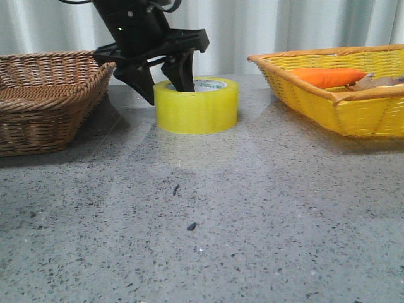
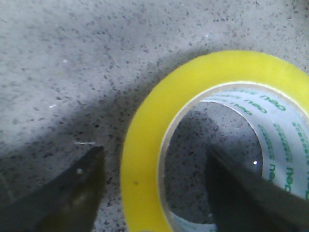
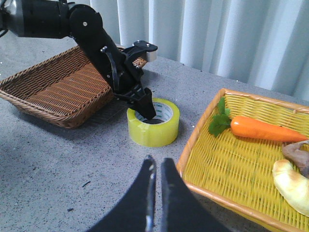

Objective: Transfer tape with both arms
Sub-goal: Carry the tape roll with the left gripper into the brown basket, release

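The thick translucent yellow tape roll (image 1: 196, 105) with its green-lettered white core lies flat mid-desk, hole facing up. The left black pincer (image 1: 165, 81) is spread wide astride its left wall, one finger inside the core, not clamped. The right pincer (image 3: 155, 180) hovers nearly closed, empty. Bare grey speckled desk (image 1: 252, 214) stretches nearside, between the brown wicker basket (image 1: 44, 95) left and the yellow woven basket (image 1: 353, 101) right.
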`<act>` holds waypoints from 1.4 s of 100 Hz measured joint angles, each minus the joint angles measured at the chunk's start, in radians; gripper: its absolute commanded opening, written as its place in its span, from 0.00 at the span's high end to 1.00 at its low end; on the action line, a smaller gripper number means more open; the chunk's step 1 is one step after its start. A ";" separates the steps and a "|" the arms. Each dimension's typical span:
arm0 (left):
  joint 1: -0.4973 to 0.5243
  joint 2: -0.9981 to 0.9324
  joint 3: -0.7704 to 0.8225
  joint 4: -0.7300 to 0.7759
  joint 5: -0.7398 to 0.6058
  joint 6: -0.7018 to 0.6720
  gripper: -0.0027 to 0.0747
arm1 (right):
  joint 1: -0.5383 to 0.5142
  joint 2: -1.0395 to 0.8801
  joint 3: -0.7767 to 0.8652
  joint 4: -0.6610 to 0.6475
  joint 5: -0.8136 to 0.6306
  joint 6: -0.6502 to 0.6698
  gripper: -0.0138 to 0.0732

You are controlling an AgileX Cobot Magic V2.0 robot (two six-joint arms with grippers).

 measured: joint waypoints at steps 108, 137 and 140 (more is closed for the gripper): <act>0.424 -0.221 -0.242 0.081 0.355 0.025 0.99 | 0.000 0.002 0.000 0.001 -0.005 0.000 0.92; 0.465 -0.206 0.022 0.132 0.316 -0.049 0.82 | 0.000 0.002 0.000 0.001 -0.011 0.000 0.92; 0.465 -0.206 0.038 0.141 0.316 -0.054 0.76 | 0.000 0.002 0.000 0.001 -0.011 0.000 0.92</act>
